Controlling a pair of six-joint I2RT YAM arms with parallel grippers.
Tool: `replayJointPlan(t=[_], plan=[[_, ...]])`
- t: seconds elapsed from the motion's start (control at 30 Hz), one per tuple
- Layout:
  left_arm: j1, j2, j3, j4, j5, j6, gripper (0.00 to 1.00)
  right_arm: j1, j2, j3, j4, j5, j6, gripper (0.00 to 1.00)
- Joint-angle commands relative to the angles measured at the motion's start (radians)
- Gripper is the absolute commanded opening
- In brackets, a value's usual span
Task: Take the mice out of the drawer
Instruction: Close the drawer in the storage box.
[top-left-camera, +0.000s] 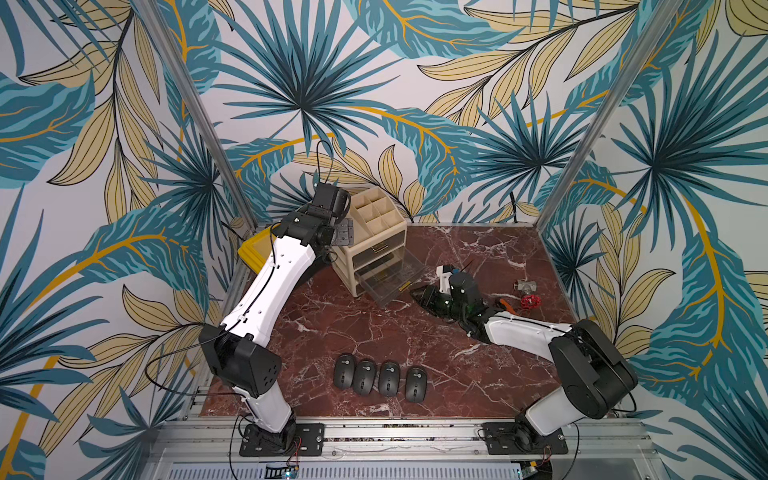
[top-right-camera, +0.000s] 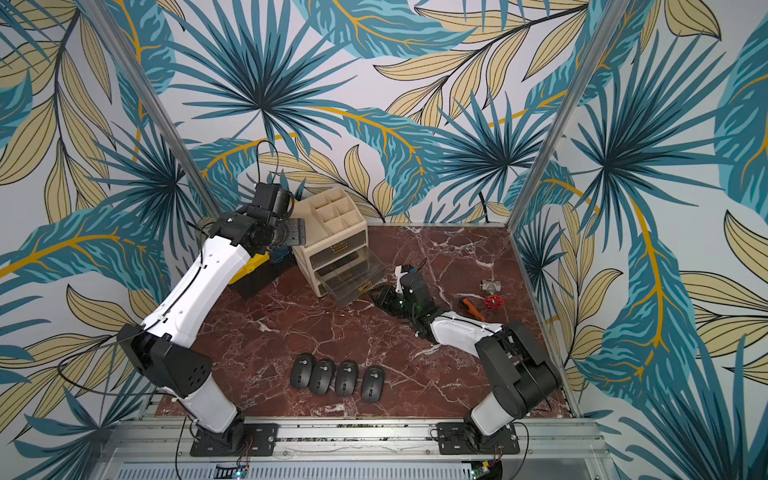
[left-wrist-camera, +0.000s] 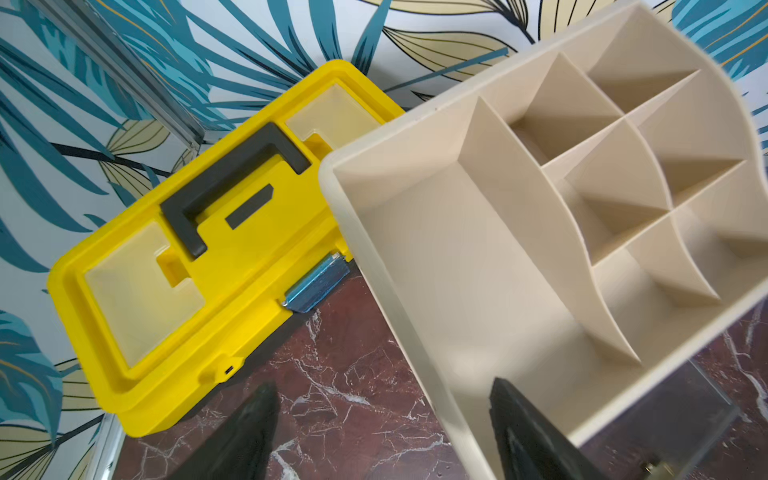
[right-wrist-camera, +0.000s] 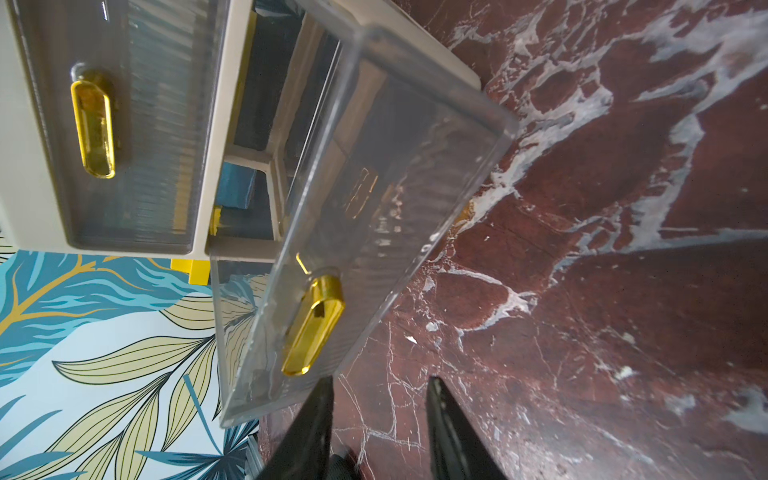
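Observation:
Several dark grey mice lie in a row on the marble table near its front edge. A beige organizer at the back has two clear drawers, the lower one pulled out. The drawer in the right wrist view looks empty. My right gripper is low over the table just off that drawer's gold handle, jaws apart with only marble between them. My left gripper hangs open above the organizer's left edge, holding nothing.
A yellow toolbox stands behind and left of the organizer. A red-handled valve and an orange-handled tool lie at the right, near my right arm. Metal posts stand at the back corners.

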Motion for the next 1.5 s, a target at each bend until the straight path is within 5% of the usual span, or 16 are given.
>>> replayJointPlan(t=[0.0,0.47,1.47], plan=[[0.01,0.012,0.036,0.054,0.044,-0.033,0.8,0.005,0.021,0.027,0.031,0.001,-0.01,0.39],[0.009,0.032,-0.049,0.074,0.185,-0.07,0.58,0.007,0.117,0.128,0.053,-0.041,0.007,0.31],[-0.029,0.039,-0.12,0.074,0.331,-0.089,0.49,0.029,0.381,0.452,0.051,-0.05,0.078,0.22]])
